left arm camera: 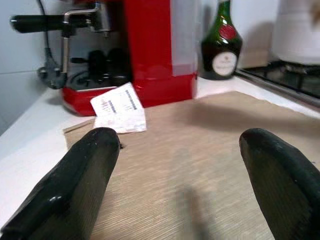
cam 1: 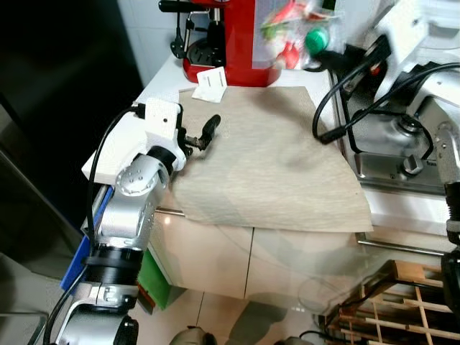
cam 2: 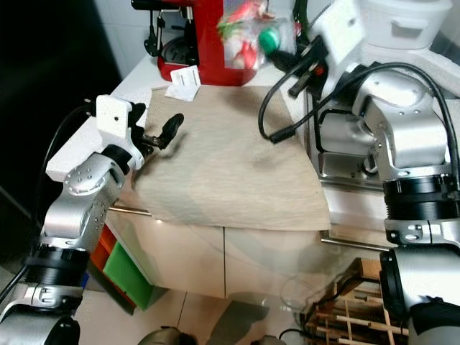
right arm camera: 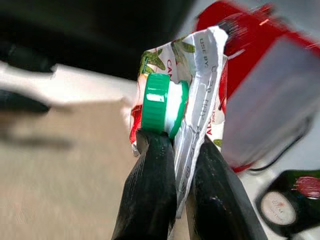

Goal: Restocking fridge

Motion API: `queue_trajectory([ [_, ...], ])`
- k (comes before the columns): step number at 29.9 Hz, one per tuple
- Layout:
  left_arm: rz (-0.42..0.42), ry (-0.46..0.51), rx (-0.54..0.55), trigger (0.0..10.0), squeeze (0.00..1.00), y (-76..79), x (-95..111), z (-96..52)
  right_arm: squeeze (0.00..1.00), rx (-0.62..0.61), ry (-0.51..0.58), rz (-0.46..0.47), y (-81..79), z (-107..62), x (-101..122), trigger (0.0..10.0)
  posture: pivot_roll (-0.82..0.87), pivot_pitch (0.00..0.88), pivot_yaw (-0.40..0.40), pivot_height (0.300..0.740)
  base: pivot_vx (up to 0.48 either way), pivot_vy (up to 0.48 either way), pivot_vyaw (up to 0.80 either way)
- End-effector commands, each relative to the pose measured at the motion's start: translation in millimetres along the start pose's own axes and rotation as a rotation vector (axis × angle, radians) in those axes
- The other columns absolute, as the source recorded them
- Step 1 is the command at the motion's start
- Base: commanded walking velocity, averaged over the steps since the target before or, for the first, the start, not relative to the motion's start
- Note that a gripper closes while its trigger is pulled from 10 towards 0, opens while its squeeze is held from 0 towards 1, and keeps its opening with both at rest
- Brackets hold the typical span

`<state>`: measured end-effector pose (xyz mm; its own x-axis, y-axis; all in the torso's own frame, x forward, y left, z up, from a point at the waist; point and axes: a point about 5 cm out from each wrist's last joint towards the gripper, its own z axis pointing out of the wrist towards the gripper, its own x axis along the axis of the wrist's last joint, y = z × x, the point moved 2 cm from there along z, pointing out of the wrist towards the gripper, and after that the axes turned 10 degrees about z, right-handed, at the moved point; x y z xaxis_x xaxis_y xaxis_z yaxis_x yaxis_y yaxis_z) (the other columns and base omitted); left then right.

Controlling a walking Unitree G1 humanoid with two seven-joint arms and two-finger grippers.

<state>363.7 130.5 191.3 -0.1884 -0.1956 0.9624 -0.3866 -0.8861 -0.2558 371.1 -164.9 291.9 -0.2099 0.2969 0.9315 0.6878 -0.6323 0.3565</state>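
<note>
The green-capped juice carton with red fruit print (right arm camera: 172, 107) is off the counter, up at the far side in front of the red espresso machine (cam 1: 233, 43), pinched at its folded top seam by my right gripper (right arm camera: 182, 165), fingers clamped tight just under the cap. I judge that thin grip risky: the carton could swing or slip out as I turn toward the fridge. My left gripper (left arm camera: 180, 185) hangs spread open over the beige woven mat (cam 1: 273, 158), near a white paper slip (cam 1: 210, 84). A dark green bottle (left arm camera: 219, 45) stands beyond.
</note>
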Motion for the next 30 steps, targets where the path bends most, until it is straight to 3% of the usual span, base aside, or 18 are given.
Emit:
queue_trajectory([
  [1, 0.023, 0.004, -0.040, 10.0, 0.00, -8.4, 5.4, 1.1, 0.00, 0.039, -0.042, -0.091, -2.9, 5.5, -3.0, 0.0, -0.09, 0.000, 0.061, 0.736, 0.000, 0.000, 0.00],
  [6, 0.079, 0.030, -0.083, 10.0, 0.00, -32.7, 20.4, -2.1, 0.00, 0.120, -0.167, -0.305, -13.1, 16.8, -24.3, 0.0, -0.09, 0.000, 0.061, 0.736, 0.000, 0.000, 0.00],
  [11, 0.093, 0.036, -0.092, 10.0, 0.00, -37.2, 25.0, -2.8, 0.00, 0.210, -0.185, -0.313, -18.8, 22.9, -22.0, 0.0, -0.07, 0.000, 0.057, 0.736, 0.000, 0.000, 0.00],
  [14, 0.091, 0.034, -0.132, 10.0, 0.00, -30.0, 22.7, -4.1, 0.00, 0.299, -0.241, -0.319, -21.5, 26.5, -25.7, 0.0, -0.07, 0.000, 0.049, 0.736, 0.000, 0.000, 0.00],
  [16, 0.085, 0.036, -0.146, 10.0, 0.00, -26.2, 21.5, -4.8, 0.00, 0.279, -0.248, -0.321, -17.8, 33.0, -25.9, 0.0, -0.07, 0.000, 0.042, 0.736, 0.000, 0.000, 0.00],
  [17, 0.079, 0.038, -0.151, 10.0, 0.00, -24.7, 21.1, -5.2, 0.00, 0.267, -0.254, -0.330, -16.3, 35.8, -26.8, 6.0, -0.07, 0.000, 0.036, 0.736, 0.000, 0.000, 0.00],
  [18, 0.075, 0.039, -0.153, 10.0, 0.00, -23.4, 20.8, -5.5, 0.00, 0.257, -0.250, -0.327, -15.3, 37.8, -26.8, 10.0, -0.06, 0.000, 0.032, 0.736, 0.000, 0.000, 0.00],
  [22, 0.055, 0.042, -0.152, 10.0, 0.00, -21.1, 20.6, -6.3, 0.00, 0.247, -0.248, -0.289, -13.0, 40.9, -26.6, 10.0, -0.06, 0.000, 0.028, 0.736, 0.000, 0.000, 0.00],
  [23, 0.046, 0.044, -0.152, 10.0, 0.00, -19.9, 20.5, -6.9, 1.00, 0.248, -0.257, -0.282, -12.0, 41.5, -26.3, 10.0, -0.06, 0.000, 0.025, 0.736, 0.000, 0.000, 0.00],
  [27, 0.023, 0.045, -0.157, 10.0, 0.00, -16.0, 19.1, -7.8, 1.00, 0.278, -0.265, -0.261, -11.7, 43.3, -22.1, 10.0, -0.05, 0.000, 0.016, 0.736, 0.000, 0.000, 0.00],
  [30, 0.014, 0.050, -0.159, 10.0, 0.00, -13.1, 19.2, -7.6, 1.00, 0.375, -0.322, -0.268, -15.9, 41.6, -27.1, 10.0, -0.06, 0.000, 0.007, 0.736, 0.000, 0.000, 0.00],
])
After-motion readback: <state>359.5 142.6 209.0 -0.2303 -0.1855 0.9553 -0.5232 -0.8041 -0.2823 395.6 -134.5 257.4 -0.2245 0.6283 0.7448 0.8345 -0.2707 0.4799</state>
